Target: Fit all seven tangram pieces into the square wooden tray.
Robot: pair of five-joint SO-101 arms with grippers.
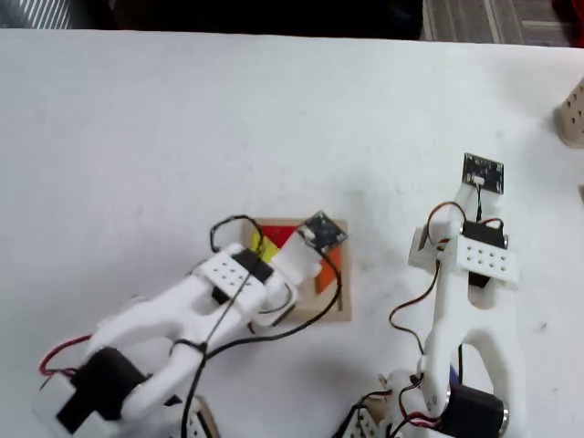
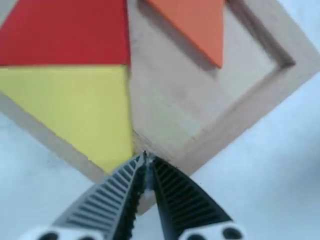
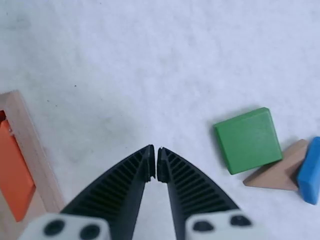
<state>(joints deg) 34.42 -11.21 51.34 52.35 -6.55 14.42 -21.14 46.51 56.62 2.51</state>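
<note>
Lying in the tray (image 2: 250, 111): three pieces (image 2: 65, 30); outside it, three loose pieces (image 3: 248, 140).

- One square wooden tray (image 3: 30, 145).
- Three tangram pieces inside it: one red piece (image 2: 65, 32), one yellow piece (image 2: 80, 110), one orange piece (image 2: 195, 25).
- Three on the surface (image 3: 150, 60): one green square (image 3: 248, 140), one bare-wood triangle (image 3: 277, 172), one blue piece (image 3: 310, 170).
- Two arms: left arm (image 1: 182, 319), right arm (image 1: 465, 301).

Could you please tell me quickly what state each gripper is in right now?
Left gripper: shut, holding nothing, tips at a corner of the tray.
Right gripper: shut, holding nothing, over the bare table.
</note>
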